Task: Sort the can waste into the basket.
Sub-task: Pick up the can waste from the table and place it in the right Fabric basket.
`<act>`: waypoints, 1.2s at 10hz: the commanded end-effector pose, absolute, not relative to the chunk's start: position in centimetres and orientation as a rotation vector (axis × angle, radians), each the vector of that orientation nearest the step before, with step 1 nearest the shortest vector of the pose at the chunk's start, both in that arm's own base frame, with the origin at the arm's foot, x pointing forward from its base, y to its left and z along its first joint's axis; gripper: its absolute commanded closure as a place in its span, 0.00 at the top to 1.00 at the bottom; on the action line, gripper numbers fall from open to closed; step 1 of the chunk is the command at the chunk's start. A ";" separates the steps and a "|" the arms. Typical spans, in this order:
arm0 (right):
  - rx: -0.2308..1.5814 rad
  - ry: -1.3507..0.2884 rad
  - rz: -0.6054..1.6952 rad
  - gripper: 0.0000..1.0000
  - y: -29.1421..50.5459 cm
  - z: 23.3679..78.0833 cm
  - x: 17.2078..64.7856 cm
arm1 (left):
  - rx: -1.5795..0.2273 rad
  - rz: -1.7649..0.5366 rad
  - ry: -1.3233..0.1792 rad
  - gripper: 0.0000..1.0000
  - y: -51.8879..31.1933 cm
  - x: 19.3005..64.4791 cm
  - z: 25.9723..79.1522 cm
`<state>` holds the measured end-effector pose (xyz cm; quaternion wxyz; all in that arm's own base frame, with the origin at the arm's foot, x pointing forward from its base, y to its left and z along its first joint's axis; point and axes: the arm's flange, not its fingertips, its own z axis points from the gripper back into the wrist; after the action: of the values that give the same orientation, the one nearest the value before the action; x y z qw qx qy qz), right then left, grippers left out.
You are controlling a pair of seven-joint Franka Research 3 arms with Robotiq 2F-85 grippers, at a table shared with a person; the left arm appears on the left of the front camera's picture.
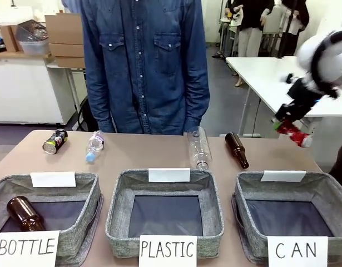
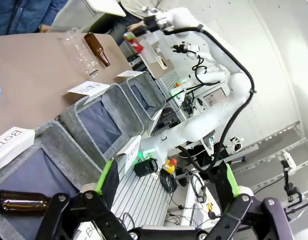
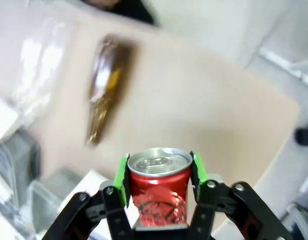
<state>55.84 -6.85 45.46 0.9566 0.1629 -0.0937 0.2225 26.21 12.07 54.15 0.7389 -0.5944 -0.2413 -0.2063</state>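
Above the far right edge of the tabletop [image 1: 148,153], the right fingers [image 3: 122,176] clamp the red can [image 1: 293,133], the CAN basket [image 1: 332,192] lying below and nearer the robot; the left fingers [image 2: 106,178] stand apart.

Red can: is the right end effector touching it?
Touching. Right wrist view: the right end effector presses both green pads against the red can.

Red can [image 1: 293,133] aloft, dark can [image 1: 54,141] lying far-left, basket [image 1: 326,189] front-rt
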 end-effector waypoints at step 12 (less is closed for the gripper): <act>0.574 -0.226 1.403 0.00 -2.4 46.0 30.5 | -1.311 -0.444 -0.537 1.00 12.1 26.1 54.4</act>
<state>30.54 -2.56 46.62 0.7238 0.2627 -0.0862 0.6322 26.21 12.10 54.13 0.7389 -0.5945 -0.2414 -0.2058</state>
